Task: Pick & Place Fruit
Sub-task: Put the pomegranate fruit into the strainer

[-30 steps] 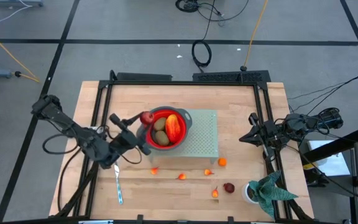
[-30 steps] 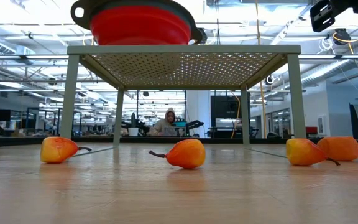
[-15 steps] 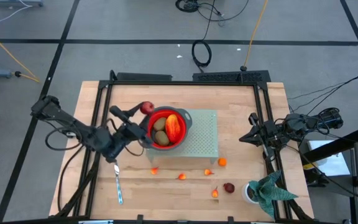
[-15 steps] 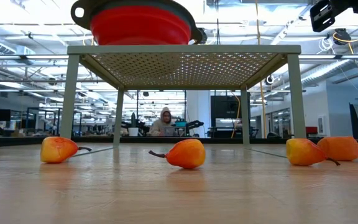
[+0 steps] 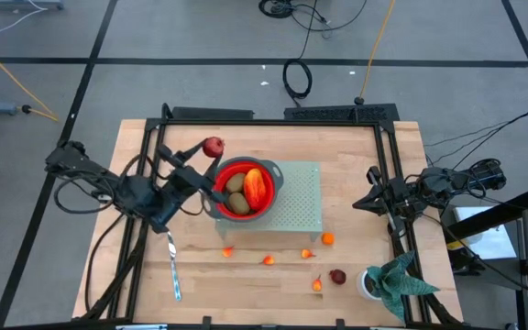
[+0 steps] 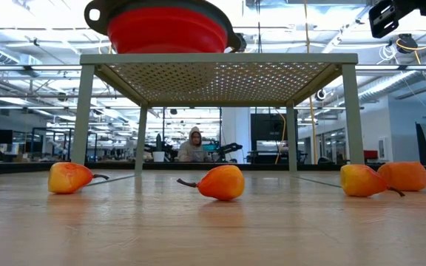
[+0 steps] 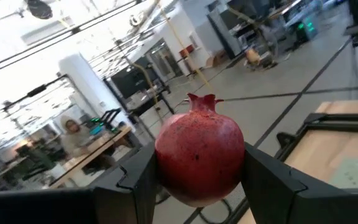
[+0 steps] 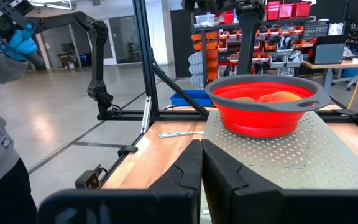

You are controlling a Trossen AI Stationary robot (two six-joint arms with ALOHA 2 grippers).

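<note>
A dark red round fruit point(image 5: 213, 147) with a small crown is in my left gripper point(image 5: 207, 152), in the air just off the far left rim of the red bowl point(image 5: 220, 209). The bowl stands on a grey perforated stand point(image 5: 302, 206) and holds two kiwis point(image 5: 236, 192) and a red-orange piece point(image 5: 257, 186). Several tiny orange fruits point(image 5: 269, 259) and another dark red one point(image 5: 337, 276) lie on the table in front of the stand. My right gripper point(image 5: 359, 203) waits shut at the table's right side. My left gripper pinches the dark red fruit by two opposite sides point(image 7: 166, 163) between its two fingers point(image 7: 267, 182). The fingers lie about level and come from the table's left. The fruit is lifted clear of bowl and table, its crown point(image 7: 201, 99) free of the fingers.
A silver knife point(image 5: 173, 270) lies near the front left. A leafy plant in a white pot point(image 5: 390, 284) stands at the front right corner. Black frame rails point(image 5: 145, 156) run along the table's sides. A person's gloved hand point(image 8: 18, 38) shows beyond the table.
My left gripper has risen and swung toward the table's far edge with the dark red fruit. The fruit has gone from beside the bowl's left rim to higher, off its far left rim. The grip has stayed the same.
</note>
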